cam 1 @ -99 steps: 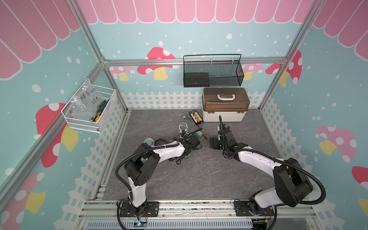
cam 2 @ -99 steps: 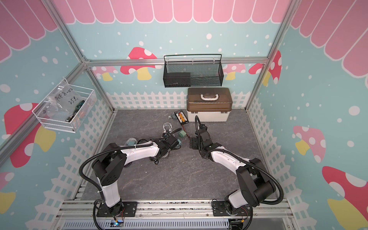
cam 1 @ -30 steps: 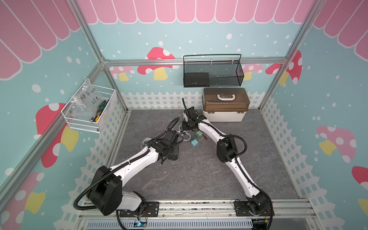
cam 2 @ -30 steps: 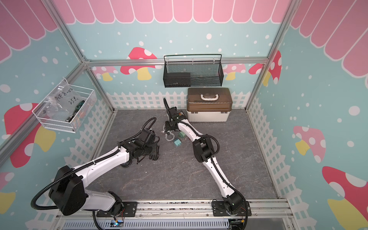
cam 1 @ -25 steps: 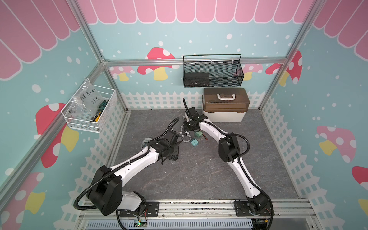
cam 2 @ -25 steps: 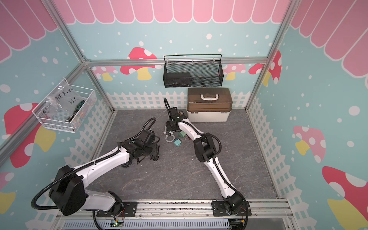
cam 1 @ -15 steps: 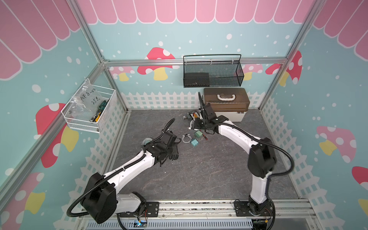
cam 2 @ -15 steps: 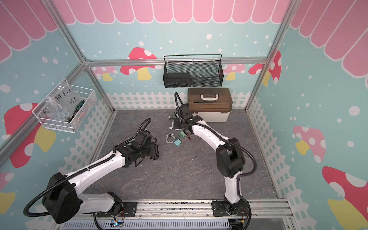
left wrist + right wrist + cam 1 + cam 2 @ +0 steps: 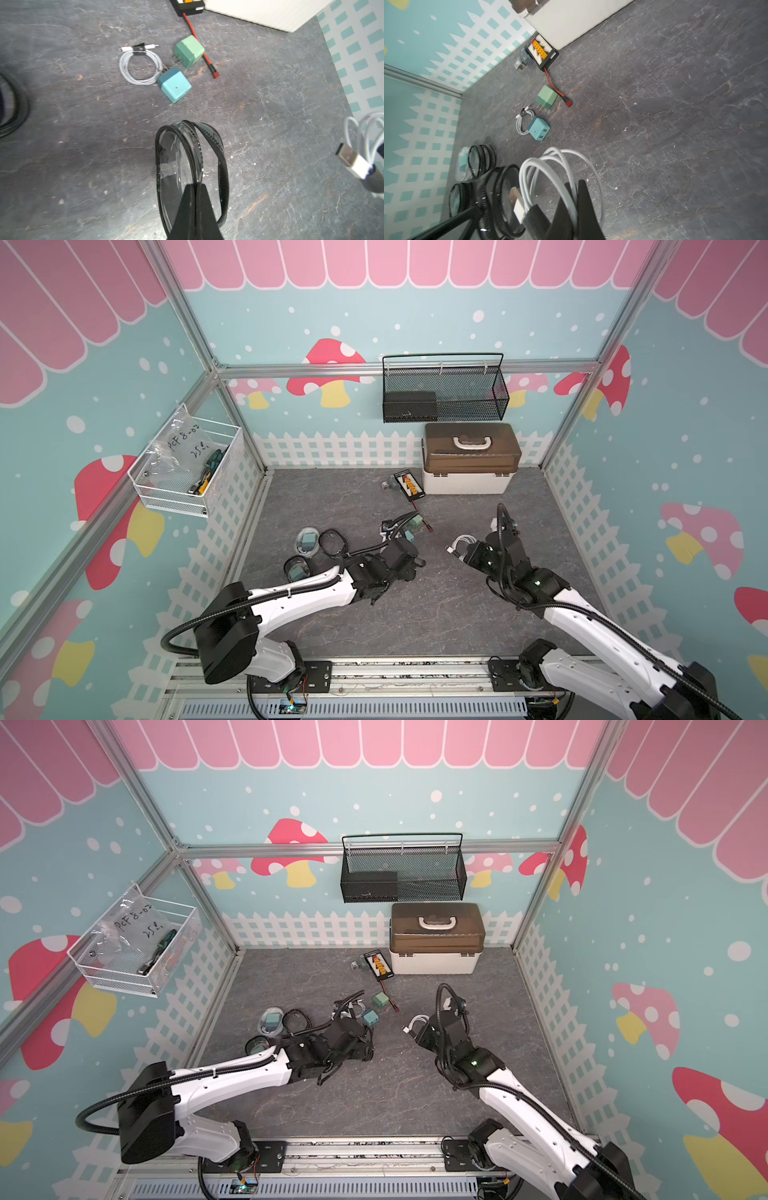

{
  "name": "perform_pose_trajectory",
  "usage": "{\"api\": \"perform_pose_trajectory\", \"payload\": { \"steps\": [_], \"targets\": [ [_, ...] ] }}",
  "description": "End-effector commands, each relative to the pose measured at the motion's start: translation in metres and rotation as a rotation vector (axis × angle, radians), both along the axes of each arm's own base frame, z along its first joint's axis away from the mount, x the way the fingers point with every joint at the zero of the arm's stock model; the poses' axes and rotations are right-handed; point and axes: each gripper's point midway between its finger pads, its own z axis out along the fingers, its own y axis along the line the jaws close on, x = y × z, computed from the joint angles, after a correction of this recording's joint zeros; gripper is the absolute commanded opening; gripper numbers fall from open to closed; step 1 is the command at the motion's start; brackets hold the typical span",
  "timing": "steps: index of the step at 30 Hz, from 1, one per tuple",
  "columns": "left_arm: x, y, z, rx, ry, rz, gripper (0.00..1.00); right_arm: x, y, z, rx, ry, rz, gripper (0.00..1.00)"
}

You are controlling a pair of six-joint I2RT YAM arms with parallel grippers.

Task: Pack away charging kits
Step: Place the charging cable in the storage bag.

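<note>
We grip clear zip pouch in left hand, white cable coil in right hand, both clenched. Pouch lies left of coil, near, bare counter between.

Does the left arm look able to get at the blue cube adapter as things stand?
Probably in reach: only bare floor lies between the left claw and the blue cube adapter. But that claw is shut on a clear zip pouch, so grasping looks blocked.

Board just L of box; adapters in frt.
</note>
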Motion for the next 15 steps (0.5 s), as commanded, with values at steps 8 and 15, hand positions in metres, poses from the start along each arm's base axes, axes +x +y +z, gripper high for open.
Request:
{"api": "perform_pose_trajectory", "payload": {
  "steps": [8, 15],
  "targets": [
    [0.024, -0.064, 0.003, -0.096, -0.029, 0.055, 0.0, -0.011, 0.004, -0.01, 0.112, 0.041, -0.016, 0.0],
    [0.03, -0.066, 0.004, -0.102, -0.042, 0.082, 0.0, 0.002, 0.013, -0.039, 0.098, 0.146, -0.057, 0.0]
  ]
}}
